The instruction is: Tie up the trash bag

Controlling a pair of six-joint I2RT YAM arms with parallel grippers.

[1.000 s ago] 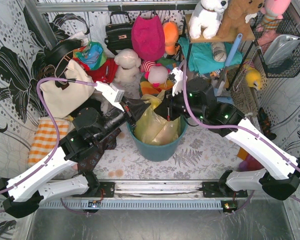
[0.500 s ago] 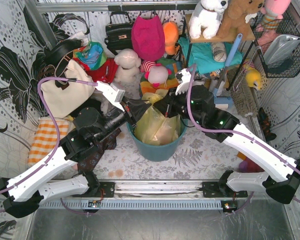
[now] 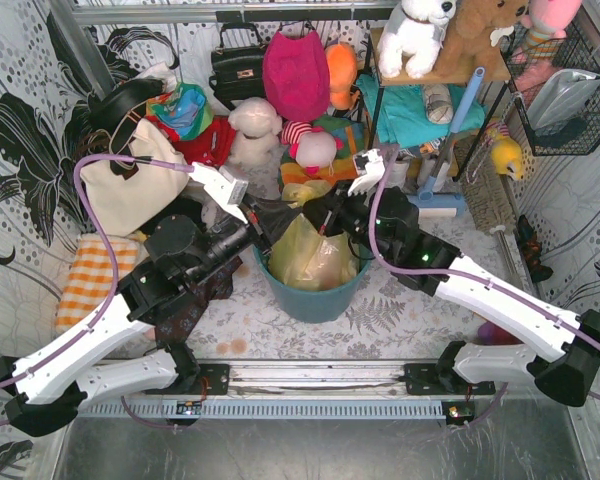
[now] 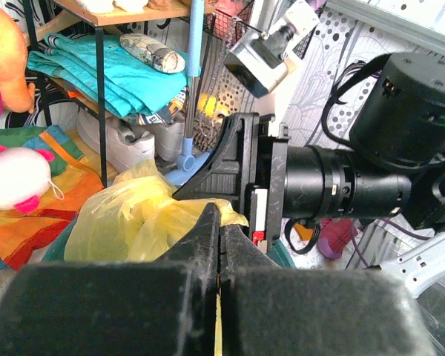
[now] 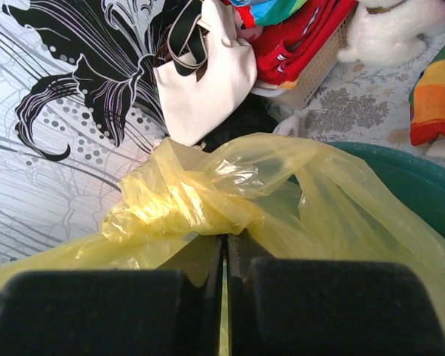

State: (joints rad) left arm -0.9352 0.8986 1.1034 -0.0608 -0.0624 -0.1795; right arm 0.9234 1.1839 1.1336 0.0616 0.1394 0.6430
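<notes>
The yellow translucent trash bag (image 3: pixel 310 255) sits in the round teal bin (image 3: pixel 312 297) at the table's middle. Its top is gathered into a twisted bunch (image 5: pixel 185 204). My left gripper (image 3: pixel 270 222) is shut on a flap of the bag above the middle of the bin's back rim; yellow film shows between the pads in the left wrist view (image 4: pixel 219 245). My right gripper (image 3: pixel 325 222) is shut on the bag's other flap just right of it, with film pinched between its fingers (image 5: pixel 224 248). The two grippers face each other closely above the bin.
A cream canvas tote (image 3: pixel 130 180) stands at the left, an orange striped cloth (image 3: pixel 88 280) at the near left. Plush toys and bags (image 3: pixel 295 75) crowd the back. A shelf rack with teal cloth (image 3: pixel 410 110) stands at the back right, a blue-handled brush (image 3: pixel 445 150) leaning on it.
My right arm has swung its wrist down and left toward the bin, drawing its flap of the bag with it. The left arm has stayed still.
</notes>
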